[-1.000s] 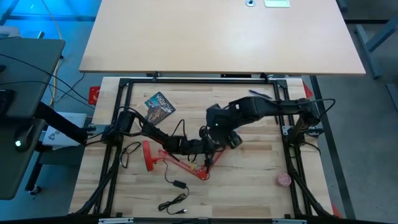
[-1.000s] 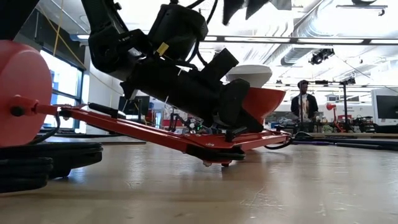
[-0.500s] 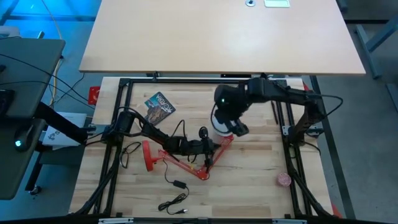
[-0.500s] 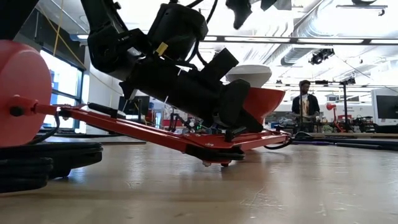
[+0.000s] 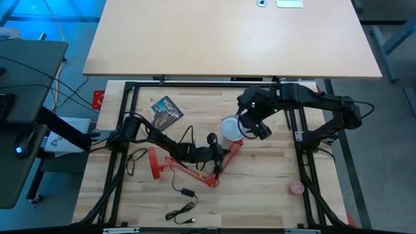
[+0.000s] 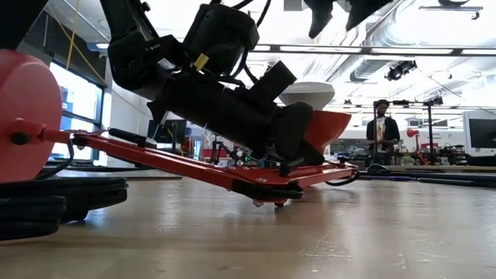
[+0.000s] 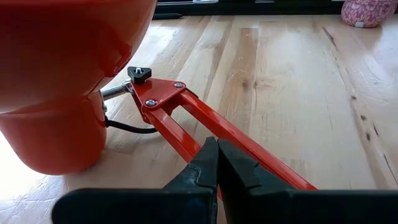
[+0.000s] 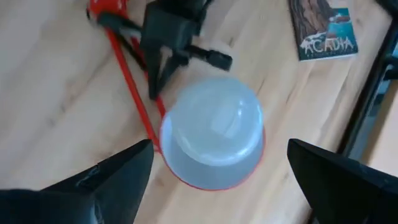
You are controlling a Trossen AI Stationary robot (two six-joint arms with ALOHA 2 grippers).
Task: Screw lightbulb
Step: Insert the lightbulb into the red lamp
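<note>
The lightbulb (image 5: 230, 127) sits in the red shade (image 8: 258, 158) (dome outward).

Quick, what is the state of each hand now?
Left hand: closed on the red lamp arm.
Right hand: open, holding nothing, above the lightbulb in the lamp.

Readable only on the booklet (image 8: 324, 28) lying flat on the wooden table (image 8: 50, 112): "ACADIA", in pale capitals across its dark illustrated cover, seen in the right wrist view. Same booklet (image 5: 167, 112) too small to read in the high view. No other legible lettering anywhere.
</note>
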